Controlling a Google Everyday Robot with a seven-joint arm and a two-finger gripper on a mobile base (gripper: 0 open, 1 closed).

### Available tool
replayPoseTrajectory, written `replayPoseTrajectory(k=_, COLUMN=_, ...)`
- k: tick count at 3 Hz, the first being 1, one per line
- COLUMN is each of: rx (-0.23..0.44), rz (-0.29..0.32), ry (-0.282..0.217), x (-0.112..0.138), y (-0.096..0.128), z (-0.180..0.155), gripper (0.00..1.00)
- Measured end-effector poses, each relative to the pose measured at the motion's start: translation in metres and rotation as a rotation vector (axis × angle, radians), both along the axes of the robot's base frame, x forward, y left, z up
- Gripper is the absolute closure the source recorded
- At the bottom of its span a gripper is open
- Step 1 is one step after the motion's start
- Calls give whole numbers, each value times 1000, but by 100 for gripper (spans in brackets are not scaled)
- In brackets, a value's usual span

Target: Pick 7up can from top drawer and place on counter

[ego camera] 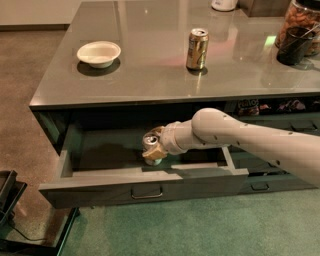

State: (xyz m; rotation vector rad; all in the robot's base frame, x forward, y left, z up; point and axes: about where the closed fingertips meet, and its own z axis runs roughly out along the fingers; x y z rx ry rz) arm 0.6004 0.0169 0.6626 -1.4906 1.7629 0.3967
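Inside the open drawer (pixel 65 161): we see the robot's claw (pixel 153 145) reaching in from the R on a pale arm (pixel 240 136), its tan fingers (pixel 156 154) set on either side of the can (pixel 149 139) and pinching it. The can is upright w/ its silver top showing at the arm's end; whether its base touches the drawer floor we cannot tell. The drawer is pulled well out, its flat front w/ bar handle (pixel 146 192) below the claw, toward us, and its dark floor runs off to the claw's L. Directly above the claw is the front edge of the counter (pixel 150 70), glossy grey, overhanging the back of the drawer. On top, above and L of the claw, we note a white bowl (pixel 99 53). Above and a little R of the claw a gold can (pixel 197 48) stands upright, well apart from the bowl. Far R of the claw and higher, at the counter's corner, a dark cup (pixel 292 46) sits just beside a jar (pixel 302 15). Below the claw & past the drawer front: green carpet (pixel 175 227). Low and far L of the claw, a black frame (pixel 10 200) on the floor
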Motion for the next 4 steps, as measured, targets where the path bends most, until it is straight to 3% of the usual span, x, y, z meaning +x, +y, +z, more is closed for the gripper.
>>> replayPoseTrajectory(k=1, rx=-10, rz=7, ry=-14, x=-6, y=-1, z=17, gripper=100)
replayPoseTrajectory(k=2, rx=-31, rz=2, ry=-45, x=-16, y=-7, z=56, gripper=100)
replayPoseTrajectory(k=4, rx=-87, rz=-2, ry=-131, x=-4, y=-8, z=159, gripper=100)
